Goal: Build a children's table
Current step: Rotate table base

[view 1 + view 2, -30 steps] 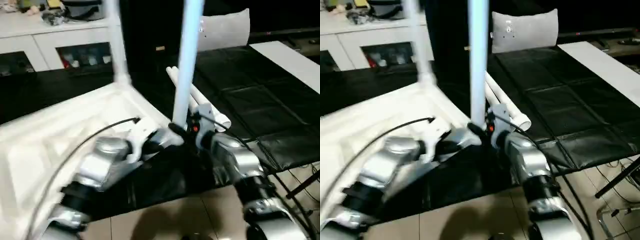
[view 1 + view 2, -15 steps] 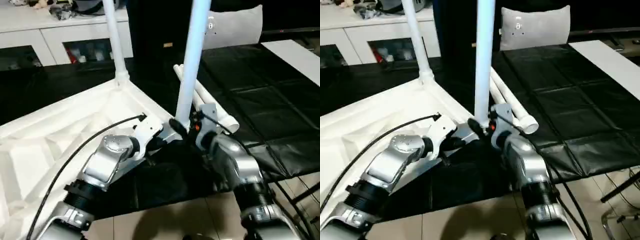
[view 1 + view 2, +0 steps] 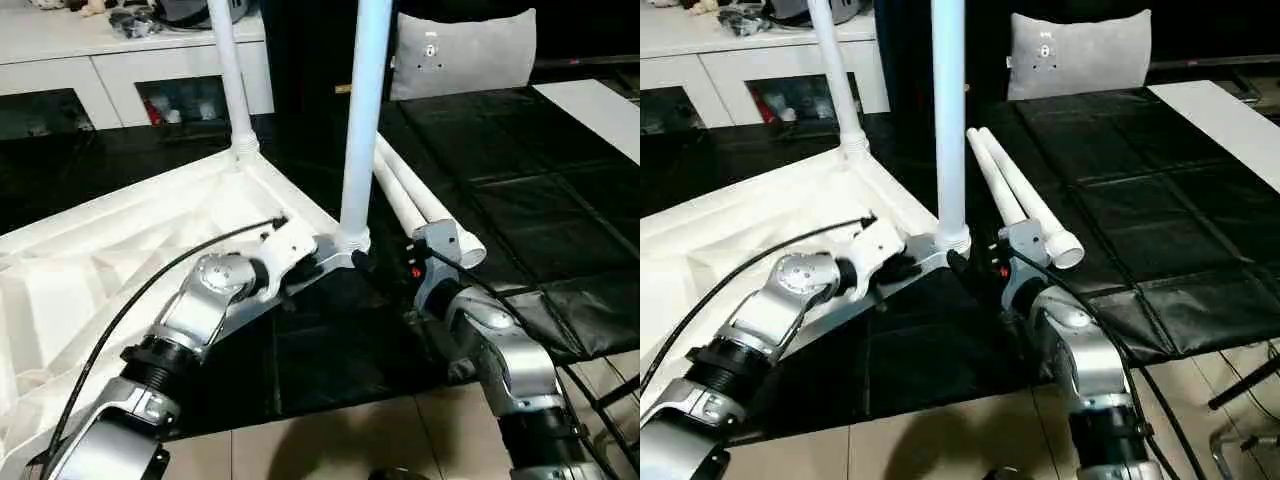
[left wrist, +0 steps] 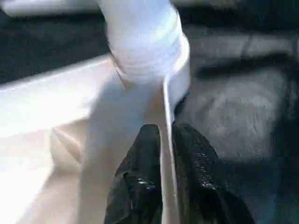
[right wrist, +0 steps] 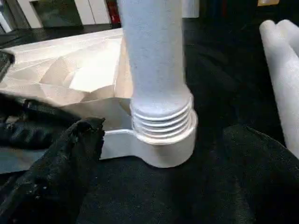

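The white table top [image 3: 120,250] lies upside down, ribbed underside up, partly on the black mat. One white leg [image 3: 230,80] stands upright in its far corner socket. A second leg [image 3: 358,130] stands in the near corner socket [image 5: 163,140], its threads showing above the collar. Two loose legs [image 3: 425,200] lie side by side on the mat. My left gripper [image 4: 161,135] is shut on the thin rim of the table top just beside that near socket. My right gripper [image 3: 378,272] is open, its fingers [image 5: 79,140] spread to either side of the near leg's base without touching it.
A grey cushion [image 3: 460,52] leans at the back of the black mat [image 3: 520,180]. A white cabinet with glass doors [image 3: 120,70] runs along the back left. A white board [image 3: 600,100] lies at the far right. Tiled floor [image 3: 330,445] lies below the mat's front edge.
My right gripper has let go of the near leg's base and drawn back a little. The leg stays upright in its socket. The camera has shifted.
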Controlling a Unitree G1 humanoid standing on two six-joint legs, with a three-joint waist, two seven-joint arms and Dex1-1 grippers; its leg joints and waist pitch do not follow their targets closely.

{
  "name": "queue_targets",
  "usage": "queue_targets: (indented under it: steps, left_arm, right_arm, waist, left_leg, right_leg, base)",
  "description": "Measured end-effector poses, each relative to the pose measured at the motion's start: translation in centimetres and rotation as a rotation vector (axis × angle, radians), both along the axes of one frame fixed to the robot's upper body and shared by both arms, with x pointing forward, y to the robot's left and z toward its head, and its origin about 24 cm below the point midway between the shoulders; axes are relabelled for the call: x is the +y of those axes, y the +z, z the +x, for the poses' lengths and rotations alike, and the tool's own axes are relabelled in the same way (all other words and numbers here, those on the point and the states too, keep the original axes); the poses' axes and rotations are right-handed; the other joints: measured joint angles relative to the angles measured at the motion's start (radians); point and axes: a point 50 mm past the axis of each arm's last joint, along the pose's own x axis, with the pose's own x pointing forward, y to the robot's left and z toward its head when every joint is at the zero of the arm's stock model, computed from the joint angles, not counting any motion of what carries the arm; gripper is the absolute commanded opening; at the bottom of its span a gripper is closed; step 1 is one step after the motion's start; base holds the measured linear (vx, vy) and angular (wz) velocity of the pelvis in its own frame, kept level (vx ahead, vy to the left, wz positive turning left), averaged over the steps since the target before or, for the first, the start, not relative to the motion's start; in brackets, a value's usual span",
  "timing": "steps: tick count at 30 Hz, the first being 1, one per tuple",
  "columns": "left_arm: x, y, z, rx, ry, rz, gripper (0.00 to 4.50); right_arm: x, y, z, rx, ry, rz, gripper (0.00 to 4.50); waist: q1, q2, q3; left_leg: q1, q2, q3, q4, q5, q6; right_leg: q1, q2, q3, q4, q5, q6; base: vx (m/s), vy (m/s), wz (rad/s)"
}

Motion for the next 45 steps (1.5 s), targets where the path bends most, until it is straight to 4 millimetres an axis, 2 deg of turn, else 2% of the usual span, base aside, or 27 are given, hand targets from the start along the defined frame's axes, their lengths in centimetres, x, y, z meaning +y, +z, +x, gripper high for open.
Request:
queue_targets:
  steps: [6,11,13,14,17,19,21,24,27,28,32,37,41,45]
  left_arm:
    - [0.9,2.2,-0.5,-0.062,0.136,-0.225,0.89]
    - [3.3,1.9,-1.5,-0.046,0.261,-0.193,0.89]
    - [5.5,2.3,-1.5,-0.065,0.368,-0.141,0.89]
    - [6.5,2.6,-1.4,-0.077,0.417,-0.124,0.62]
    - [9.6,3.7,-1.4,-0.125,0.561,-0.042,0.5]
    - [12.3,4.3,-1.5,-0.155,0.67,0.064,0.41]
    - [15.3,5.0,-1.9,-0.186,0.759,0.202,0.09]
    - [19.0,5.5,-3.1,-0.191,0.88,0.359,0.02]
    - [20.3,4.8,-3.9,-0.148,0.924,0.43,0.02]
    - [20.9,4.4,-4.4,-0.126,0.932,0.472,0.02]
    - [21.6,3.2,-5.6,0.004,0.909,0.518,0.02]
    - [20.3,0.4,-6.9,0.194,0.791,0.525,0.02]
    - [20.3,0.7,-7.4,0.239,0.749,0.531,0.02]
    - [19.4,1.0,-7.6,0.287,0.665,0.467,0.02]
  right_arm:
    - [0.8,0.0,-1.5,0.024,0.06,0.012,4.5]
    - [1.5,-0.5,-2.3,0.038,0.142,0.001,4.5]
    - [1.8,-0.5,-2.4,0.04,0.156,0.002,4.5]
    - [1.9,-0.6,-2.4,0.04,0.157,0.001,4.5]
    - [2.3,-0.6,-2.3,0.046,0.167,-0.013,4.5]
    - [2.7,-0.7,-2.0,0.05,0.179,-0.033,4.5]
    - [3.1,-0.8,-1.7,0.056,0.193,-0.064,4.5]
    - [3.5,-1.3,-1.3,0.075,0.203,-0.1,4.5]
    - [4.3,-1.3,-0.8,0.081,0.209,-0.1,4.5]
    - [4.8,-1.3,-0.5,0.086,0.214,-0.101,4.5]
    - [6.0,-1.8,0.4,0.121,0.227,-0.118,4.5]
    - [6.9,-2.8,1.1,0.174,0.228,-0.121,4.5]
    - [7.5,-2.9,1.8,0.184,0.224,-0.124,4.5]
    - [7.6,-3.0,2.6,0.196,0.195,-0.123,4.5]
  waist:
    - [-0.002,0.005,0.001]
    - [-0.001,0.005,0.002]
    - [-0.003,0.004,0.002]
    - [-0.002,0.003,0.002]
    - [-0.002,0.002,0.002]
    - [-0.004,0.002,0.003]
    - [-0.007,0.002,0.003]
    - [-0.001,0.002,0.003]
    - [0.009,0.001,0.003]
    - [0.007,0.001,0.003]
    - [0.006,0.0,0.003]
    - [0.008,0.0,0.003]
    - [0.001,0.001,0.003]
    - [-0.003,0.001,0.003]
  left_leg:
    - [0.001,0.0,0.001,-0.001,0.0,0.0]
    - [0.001,0.0,0.0,0.0,0.0,-0.001]
    - [0.001,0.0,0.0,0.0,0.0,-0.001]
    - [0.001,0.0,0.0,0.0,0.0,-0.001]
    - [0.001,0.0,0.0,0.0,0.0,-0.001]
    - [0.001,0.0,0.0,0.0,0.0,-0.001]
    - [0.001,0.001,-0.001,0.0,0.0,-0.001]
    - [0.001,0.0,-0.001,0.0,0.0,-0.001]
    - [0.001,0.0,-0.001,0.0,0.0,-0.001]
    - [0.002,0.0,-0.001,0.0,0.0,-0.001]
    - [0.002,0.0,-0.001,0.0,-0.002,-0.007]
    - [0.002,0.0,-0.001,0.0,-0.002,-0.007]
    - [0.003,0.0,-0.001,0.0,-0.001,-0.008]
    - [0.005,0.0,-0.001,0.001,-0.001,-0.009]
  right_leg:
    - [0.0,0.0,0.0,0.0,-0.001,0.002]
    - [0.0,0.0,0.0,0.0,-0.001,0.002]
    - [0.0,0.001,0.0,0.0,-0.001,0.002]
    - [0.0,0.0,0.0,0.0,-0.001,0.002]
    - [0.0,0.001,0.0,0.0,-0.001,0.002]
    - [0.0,0.001,0.0,0.0,-0.001,0.002]
    - [0.0,0.002,0.0,0.0,-0.001,0.002]
    - [0.0,0.001,0.0,0.0,-0.001,0.003]
    - [0.001,0.0,0.001,0.0,-0.001,0.002]
    - [0.001,0.0,0.001,0.001,-0.001,0.001]
    - [0.001,0.0,0.001,0.001,0.0,0.0]
    - [0.0,0.0,0.001,0.002,0.004,-0.007]
    - [0.001,0.0,0.002,0.002,0.005,-0.008]
    - [0.002,0.0,0.002,0.002,0.006,-0.009]
  base:
    - [0.0,0.0,0.0]
    - [0.0,0.0,0.0]
    - [0.0,0.0,0.0]
    - [0.0,0.0,0.0]
    - [0.0,0.0,0.0]
    - [0.0,0.0,0.0]
    - [0.0,0.0,0.0]
    - [0.0,0.0,0.0]
    - [0.0,0.0,0.0]
    - [0.0,0.0,0.0]
    - [0.0,0.0,0.0]
    - [0.0,0.0,0.0]
    - [0.0,0.0,0.0]
    - [0.0,0.0,0.0]
